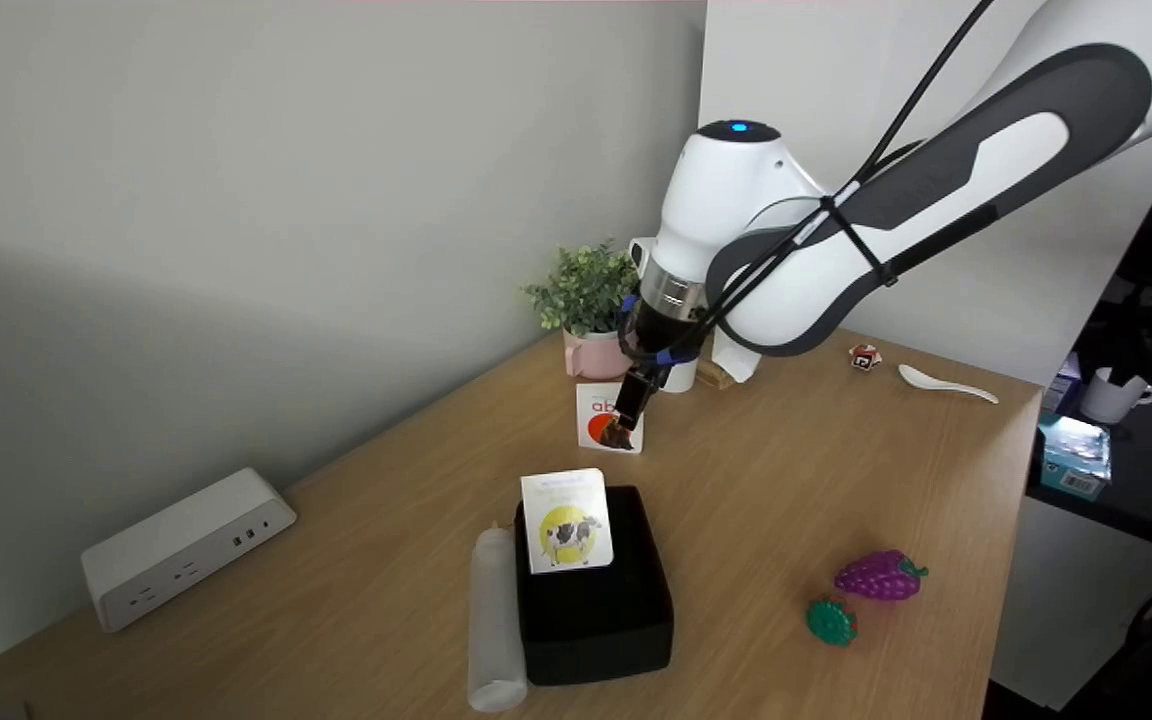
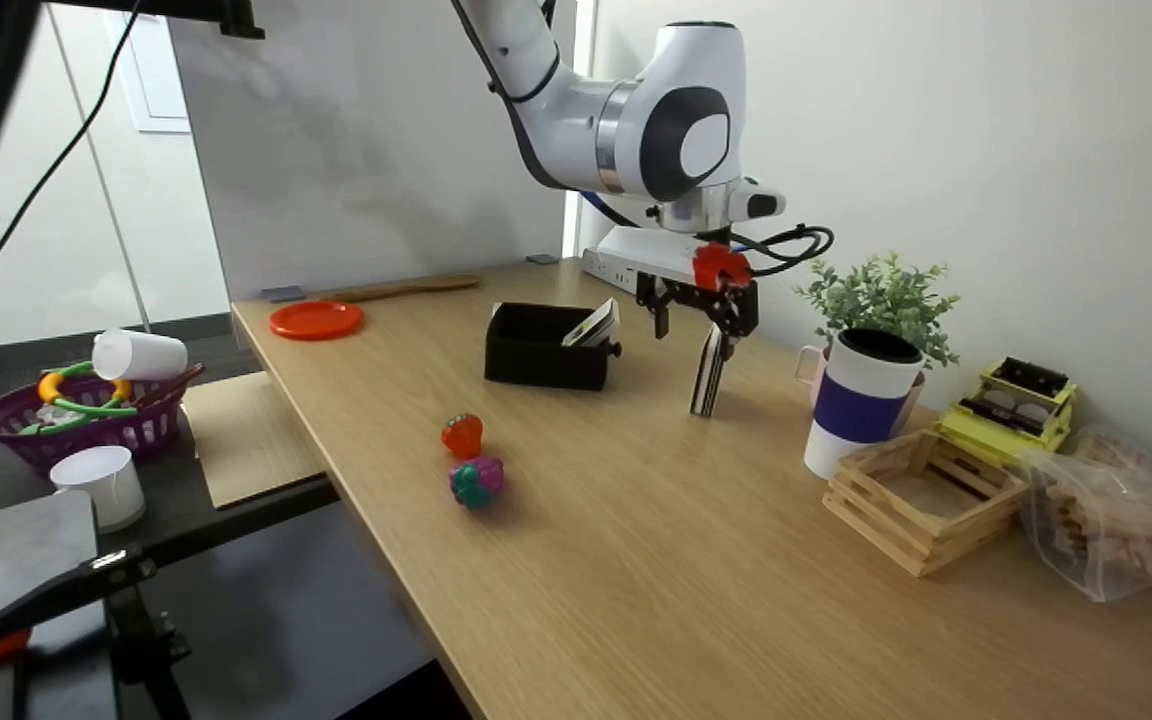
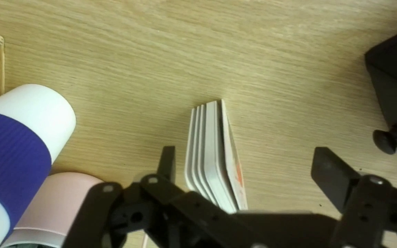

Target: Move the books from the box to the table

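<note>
The booklet with a red circle on its white cover (image 1: 593,412) stands upright on the wood-grain table (image 1: 756,520), its pages slightly fanned. It also shows in an exterior view (image 2: 707,385) and the wrist view (image 3: 212,155). My gripper (image 3: 244,158) is open above it, with the booklet between the fingers, nearer the left finger and with a wide gap to the right one. The gripper also shows in an exterior view (image 2: 698,335). The booklet with a yellow circle and cow (image 1: 564,500) leans tilted in the black box (image 1: 626,640), its top above the rim (image 2: 593,326).
A white bottle (image 1: 496,620) lies along the box. A purple-banded cup (image 2: 851,400), pink-potted plant (image 2: 881,300), and wooden crate (image 2: 921,510) stand near the gripper. Toy fruits (image 1: 881,576), a white spoon (image 1: 941,385), a white power device (image 1: 186,550) and a red plate (image 2: 316,319) lie around.
</note>
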Available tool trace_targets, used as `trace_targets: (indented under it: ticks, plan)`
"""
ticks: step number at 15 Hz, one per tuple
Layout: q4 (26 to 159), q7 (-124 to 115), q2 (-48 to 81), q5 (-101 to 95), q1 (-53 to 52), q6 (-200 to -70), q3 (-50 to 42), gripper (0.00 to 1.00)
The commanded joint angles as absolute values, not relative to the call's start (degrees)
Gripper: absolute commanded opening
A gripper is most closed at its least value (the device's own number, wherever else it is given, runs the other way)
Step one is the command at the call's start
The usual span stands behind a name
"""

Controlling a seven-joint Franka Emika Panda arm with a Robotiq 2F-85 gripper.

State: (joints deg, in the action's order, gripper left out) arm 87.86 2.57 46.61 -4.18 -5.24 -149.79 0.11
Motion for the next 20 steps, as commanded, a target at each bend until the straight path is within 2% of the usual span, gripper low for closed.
trace_targets:
  ticks: [1, 5, 14, 20]
  plan:
    - [90.69, -4.64, 43.35, -3.23, -7.57, -150.33, -0.53, 1.00]
    - [92.14, -12.44, 41.61, -5.14, -11.82, -154.40, -3.32, 1.00]
    - [91.59, -2.66, 41.34, -1.79, -8.17, -153.16, 5.36, 1.00]
    - [88.72, 19.49, 44.18, 9.09, 3.95, -147.60, 19.93, 1.00]
